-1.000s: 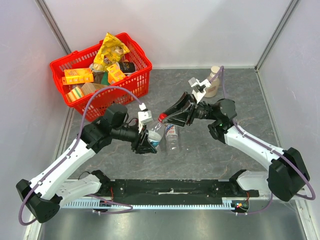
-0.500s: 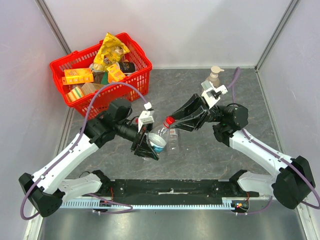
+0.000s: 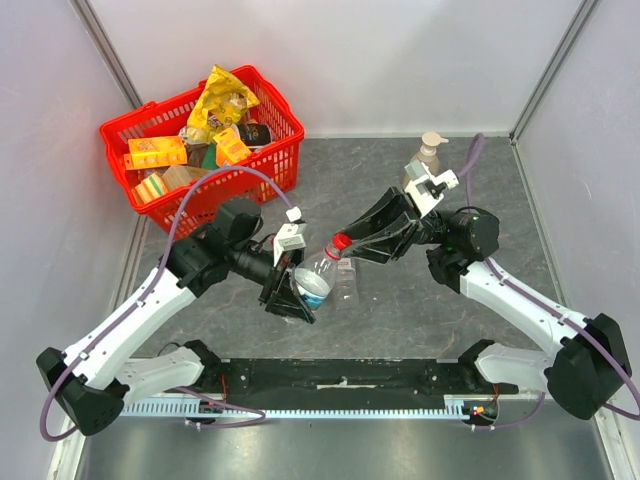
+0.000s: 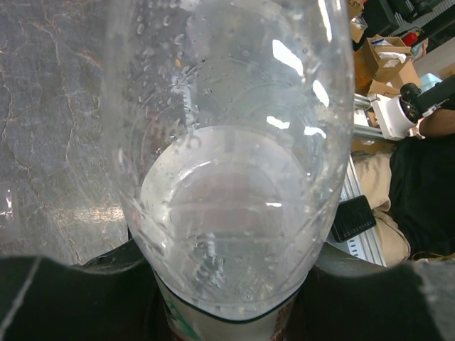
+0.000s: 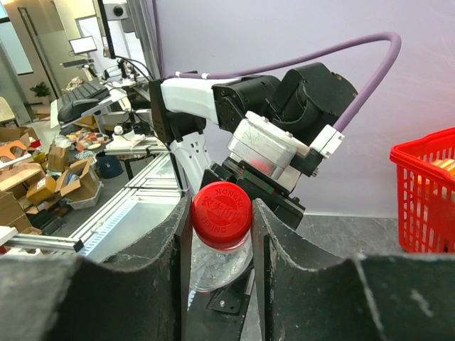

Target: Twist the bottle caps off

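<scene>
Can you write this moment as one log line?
left gripper: shut on bottle | right gripper: shut on red cap | bottle tilted, cap on neck

In the left wrist view the held bottle fills the frame. Its neck runs off the top edge and its label off the bottom edge. The fingers of the left gripper are dark blurs.

From the right wrist, the fingers of the right gripper stand on either side of the bottle's red cap. The red basket is cut by the right edge.

From above, the second bottle loses its cap end under the right gripper. The soap dispenser, far right, is partly hidden behind that wrist.
</scene>
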`<state>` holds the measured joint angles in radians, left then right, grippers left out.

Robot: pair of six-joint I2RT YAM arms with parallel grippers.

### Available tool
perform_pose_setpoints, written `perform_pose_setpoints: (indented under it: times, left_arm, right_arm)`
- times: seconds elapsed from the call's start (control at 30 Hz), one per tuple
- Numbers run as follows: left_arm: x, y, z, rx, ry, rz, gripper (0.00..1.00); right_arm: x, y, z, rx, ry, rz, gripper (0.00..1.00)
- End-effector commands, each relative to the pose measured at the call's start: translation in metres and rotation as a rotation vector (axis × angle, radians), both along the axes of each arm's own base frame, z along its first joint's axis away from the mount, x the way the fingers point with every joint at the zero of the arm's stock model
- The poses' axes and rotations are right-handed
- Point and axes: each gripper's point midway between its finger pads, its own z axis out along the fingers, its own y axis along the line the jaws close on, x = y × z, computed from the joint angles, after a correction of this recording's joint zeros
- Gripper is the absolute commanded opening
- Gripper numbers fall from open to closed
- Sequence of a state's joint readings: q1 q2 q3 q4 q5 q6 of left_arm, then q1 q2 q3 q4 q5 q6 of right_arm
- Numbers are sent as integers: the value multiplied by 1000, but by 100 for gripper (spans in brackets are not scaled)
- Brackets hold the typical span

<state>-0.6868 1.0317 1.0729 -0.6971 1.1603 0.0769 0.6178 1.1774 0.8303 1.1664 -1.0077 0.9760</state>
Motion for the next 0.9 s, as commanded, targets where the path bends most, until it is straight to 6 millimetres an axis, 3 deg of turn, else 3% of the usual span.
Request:
perform_pose_setpoints:
  times: [0.0,0.27,0.37,0.47,0.63,0.87]
  left_arm:
    - [-9,6,3,-38,-22,-39,2]
    - [-9,8,-6,-17,-27,-15,2]
    - [-6,8,-10,-1,-33,5,2]
    - [0,8,-18,28,-37,38,2]
    - [11,8,-36,98,-34,113,2]
    - [37,9,-48,150,-90,268,2]
  right_arm:
    - [-18,-12,36,93,-134,-1,0]
    - [-5,-10,41,118,-79,-46,0]
    - [23,-8,40,110,1,-150,0]
    - [64,-10,30,73,106,-321,0]
    - [125,-20,-9,-77,236,-622,0]
    - [169,-35,-85,-252,357,-813,0]
